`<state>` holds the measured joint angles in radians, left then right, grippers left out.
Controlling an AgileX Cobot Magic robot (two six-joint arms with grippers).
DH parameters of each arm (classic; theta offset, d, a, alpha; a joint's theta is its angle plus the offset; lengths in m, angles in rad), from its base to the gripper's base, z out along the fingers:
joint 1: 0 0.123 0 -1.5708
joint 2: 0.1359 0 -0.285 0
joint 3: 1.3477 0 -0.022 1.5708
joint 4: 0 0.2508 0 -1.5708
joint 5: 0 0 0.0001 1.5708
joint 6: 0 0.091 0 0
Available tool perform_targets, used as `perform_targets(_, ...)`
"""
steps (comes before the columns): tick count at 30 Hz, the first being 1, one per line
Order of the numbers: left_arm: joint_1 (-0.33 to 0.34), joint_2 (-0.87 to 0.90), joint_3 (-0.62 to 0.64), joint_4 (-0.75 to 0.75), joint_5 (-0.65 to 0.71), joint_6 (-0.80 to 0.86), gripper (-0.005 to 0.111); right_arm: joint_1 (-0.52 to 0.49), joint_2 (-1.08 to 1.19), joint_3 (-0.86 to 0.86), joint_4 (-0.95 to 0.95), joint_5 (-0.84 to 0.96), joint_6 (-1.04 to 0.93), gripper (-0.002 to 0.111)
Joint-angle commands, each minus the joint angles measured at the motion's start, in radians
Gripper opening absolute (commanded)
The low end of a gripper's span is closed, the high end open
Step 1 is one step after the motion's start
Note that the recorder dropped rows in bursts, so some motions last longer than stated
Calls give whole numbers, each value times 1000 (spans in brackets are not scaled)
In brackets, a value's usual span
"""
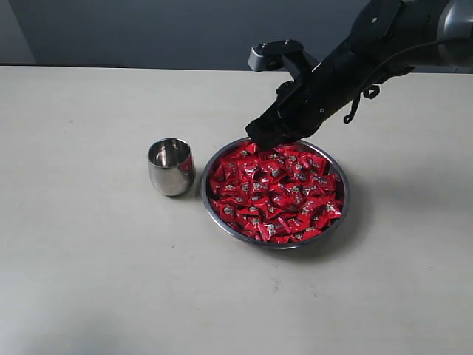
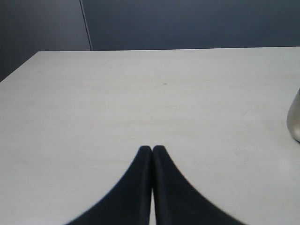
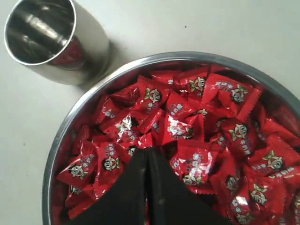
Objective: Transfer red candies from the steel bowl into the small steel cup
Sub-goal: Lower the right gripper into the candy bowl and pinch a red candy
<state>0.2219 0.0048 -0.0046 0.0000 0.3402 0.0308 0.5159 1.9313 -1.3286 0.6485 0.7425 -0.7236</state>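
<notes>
The steel bowl (image 1: 281,246) sits right of centre, heaped with red candies (image 1: 277,192). The small steel cup (image 1: 171,167) stands upright just left of it, and nothing shows inside it. My right gripper (image 1: 260,137) hangs over the bowl's far rim, tips pointing down at the pile. In the right wrist view its fingers (image 3: 147,152) are pressed together just over the candies (image 3: 197,122), with nothing between them; the cup (image 3: 51,40) and bowl rim (image 3: 79,110) lie beyond. My left gripper (image 2: 152,149) is shut over bare table, with the cup's side (image 2: 295,119) at the frame edge.
The pale table (image 1: 89,259) spreads around the bowl and cup. A dark wall (image 1: 148,29) runs behind its far edge. The right arm (image 1: 369,52) reaches in from the upper right.
</notes>
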Motion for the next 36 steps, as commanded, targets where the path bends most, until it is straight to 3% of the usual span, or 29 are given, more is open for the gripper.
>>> perform_targets(1,-5,-5,5,-6,-10,-1,0,3,-1,-15,-87,-24,80,10)
perform_targets(5,-5,-5,5,-6,-10,-1,0,3,-1,-15,-156,-43,186,40)
perform_targets(7,-5,-5,5,-6,-10,-1,0,3,-1,-15,-171,-38,215,45)
perform_targets(16,-5,-5,5,-6,-10,-1,0,3,9,-18,-173,-111,230,45)
perform_targets(22,-5,-5,5,-6,-10,-1,0,33,87,-68,-174,-56,230,45)
perform_targets(36,-5,-5,5,-6,-10,-1,0,86,158,-72,-440,-84,379,45)
